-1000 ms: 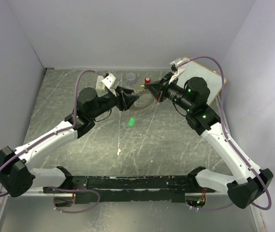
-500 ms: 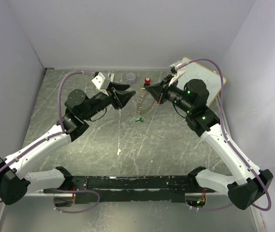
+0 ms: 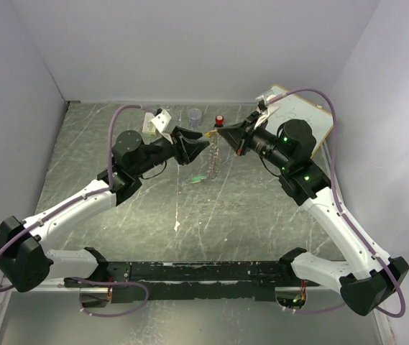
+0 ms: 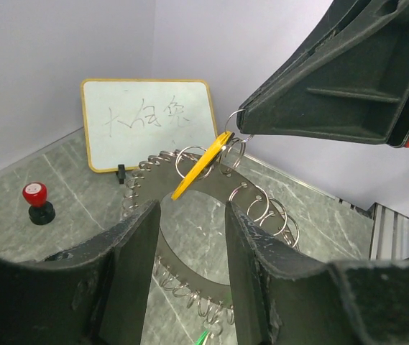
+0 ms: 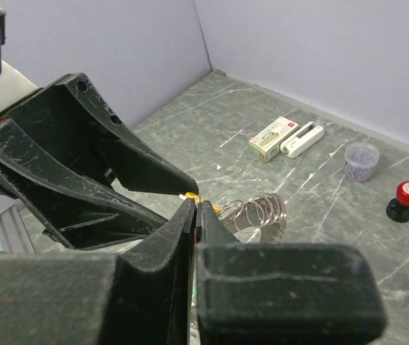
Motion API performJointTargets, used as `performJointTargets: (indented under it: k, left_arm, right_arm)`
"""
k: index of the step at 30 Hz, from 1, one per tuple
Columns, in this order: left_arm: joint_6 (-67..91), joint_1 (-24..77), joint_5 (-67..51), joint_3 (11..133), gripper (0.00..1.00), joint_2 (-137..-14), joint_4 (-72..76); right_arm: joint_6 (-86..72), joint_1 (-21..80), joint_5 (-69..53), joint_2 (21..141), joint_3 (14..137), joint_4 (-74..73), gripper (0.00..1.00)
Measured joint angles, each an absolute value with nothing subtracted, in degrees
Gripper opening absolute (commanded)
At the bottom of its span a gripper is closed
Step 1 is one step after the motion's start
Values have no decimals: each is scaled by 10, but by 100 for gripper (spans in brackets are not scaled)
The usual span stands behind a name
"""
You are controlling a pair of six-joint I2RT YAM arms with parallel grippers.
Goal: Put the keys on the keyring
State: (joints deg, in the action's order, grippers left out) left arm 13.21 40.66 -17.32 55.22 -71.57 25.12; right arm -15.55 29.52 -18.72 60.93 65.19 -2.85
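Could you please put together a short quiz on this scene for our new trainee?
1. True or false: the left fingers are clamped on the yellow key.
2. Which fingers grip the keyring? A. the right fingers B. the left ones C. neither
3. What colour is the cap of the black knob?
Key: 1. False, they stand apart with nothing gripped. 2. A. 3. Red.

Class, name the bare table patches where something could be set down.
Bare: the table between left arm, right arm and base rail; the far-left corner beside the wall. Crowded: the far middle, with boxes, cup, knob, keyring, left gripper and right gripper.
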Motion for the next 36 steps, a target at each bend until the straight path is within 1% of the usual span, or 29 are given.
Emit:
performJointTargets:
  k: [13, 30, 32, 35, 36]
  left_arm:
    - [150, 407, -221, 555, 53, -748, 299]
    - [155, 407, -228, 568, 55, -760, 323]
    - [155, 407, -229, 568, 55, -761, 324]
    - [157, 407, -231, 571, 51, -764, 328]
    - [158, 407, -232, 572, 46, -765, 329]
  right_arm:
    - [-156, 294, -211, 609, 651, -24, 0]
    - [-156, 294, -249, 609, 635, -3, 0]
    - [-156, 294, -252, 609, 635, -3, 0]
    - [-156, 294, -258, 609, 635, -1, 0]
    - [-156, 293, -258, 609, 635, 0, 0]
